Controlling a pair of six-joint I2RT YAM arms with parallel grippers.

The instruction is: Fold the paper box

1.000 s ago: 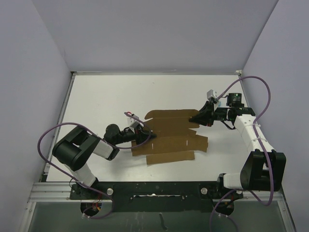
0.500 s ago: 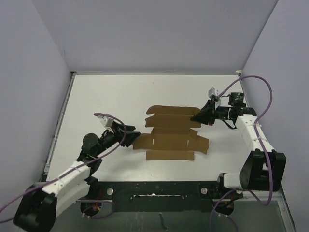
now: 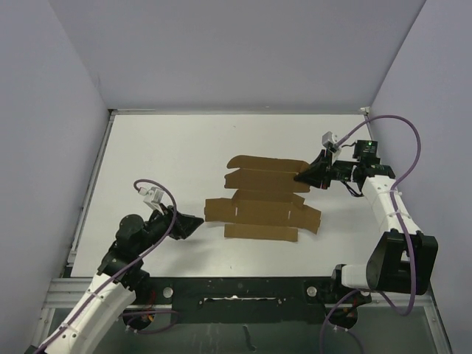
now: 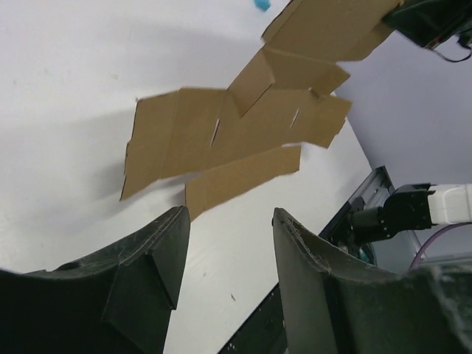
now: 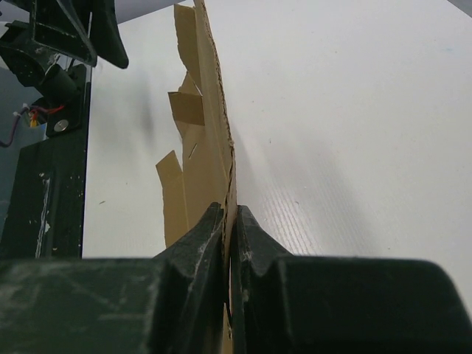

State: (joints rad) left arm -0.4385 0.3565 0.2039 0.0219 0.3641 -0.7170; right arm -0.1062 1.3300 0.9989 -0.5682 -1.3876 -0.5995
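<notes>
Paper box (image 3: 262, 210): flat brown die-cut sheet, flaps spread, held up over mid-worktop (image 3: 162, 147).
Right tool (image 3: 301, 178): clamped tight on the sheet's far-right edge.
Left tool (image 3: 193, 221): fingers spread, holding nothing — just off the sheet's left edge.

The whole counter (image 3: 162, 147) is taken in by the top external view, which is set high above and behind the arm bases and tilted down toward the far wall. The left wrist view is set low and close over the counter. It is aimed out between the fingers of the left gripper (image 4: 228, 221) toward the paper box (image 4: 221, 140), with the right arm (image 4: 450, 203) caught beyond it. The right wrist view is placed very near the sheet, which is seen edge-on along the right gripper (image 5: 228, 214); what seems to be the left arm (image 5: 66, 37) is caught at its upper left. The paper box is shared by all three views.
</notes>
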